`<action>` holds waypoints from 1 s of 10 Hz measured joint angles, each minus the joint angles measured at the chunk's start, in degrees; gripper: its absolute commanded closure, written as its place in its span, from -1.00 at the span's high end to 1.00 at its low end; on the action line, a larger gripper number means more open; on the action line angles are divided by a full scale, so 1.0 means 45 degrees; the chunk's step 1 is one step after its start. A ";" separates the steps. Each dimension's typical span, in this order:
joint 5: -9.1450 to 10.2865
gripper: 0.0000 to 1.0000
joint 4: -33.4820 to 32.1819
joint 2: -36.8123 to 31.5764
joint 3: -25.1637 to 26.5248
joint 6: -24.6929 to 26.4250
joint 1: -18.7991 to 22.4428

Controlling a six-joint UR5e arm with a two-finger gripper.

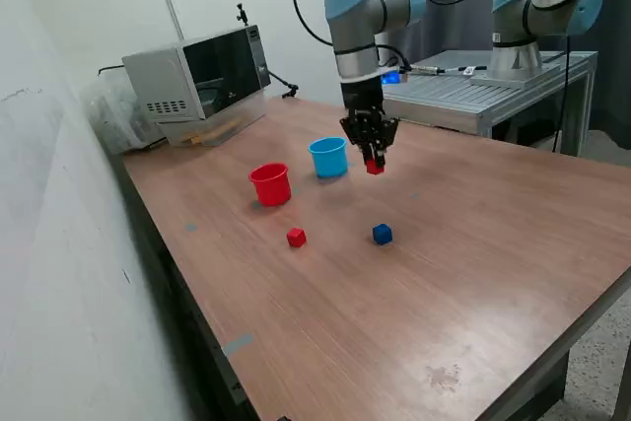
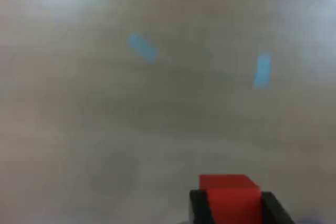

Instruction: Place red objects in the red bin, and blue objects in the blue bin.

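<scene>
Red cube [image 1: 375,167] pinched in the gripper [image 1: 374,163], lifted clear of the wooden table [image 1: 473,244].

Clamped between the two dark fingers [image 2: 198,208] in the wrist view, red cube [image 2: 231,195] over blurred tabletop bearing two pale blue tape marks [image 2: 142,47]. Held just to the exterior view's right of the light-blue cup [image 1: 328,157], with the red cup [image 1: 270,184] nearer the camera on the left. Resting loose on the table nearer the camera: second red cube [image 1: 296,237] and a blue cube [image 1: 383,234], well apart. Microwave [image 1: 202,74] at the far corner.

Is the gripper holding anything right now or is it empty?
Holding. The gripper is shut on a red cube, lifted above the table.
</scene>
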 measured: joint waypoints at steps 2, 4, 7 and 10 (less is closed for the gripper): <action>-0.0032 -1.00 0.0007 -0.0215 -0.1000 0.0627 -0.0683; -0.0029 -1.00 -0.0124 -0.0168 -0.1943 0.1309 -0.1519; -0.0217 -1.00 -0.0586 0.0393 -0.2860 0.2272 -0.2391; -0.0608 -1.00 -0.0741 0.1203 -0.3354 0.2746 -0.2732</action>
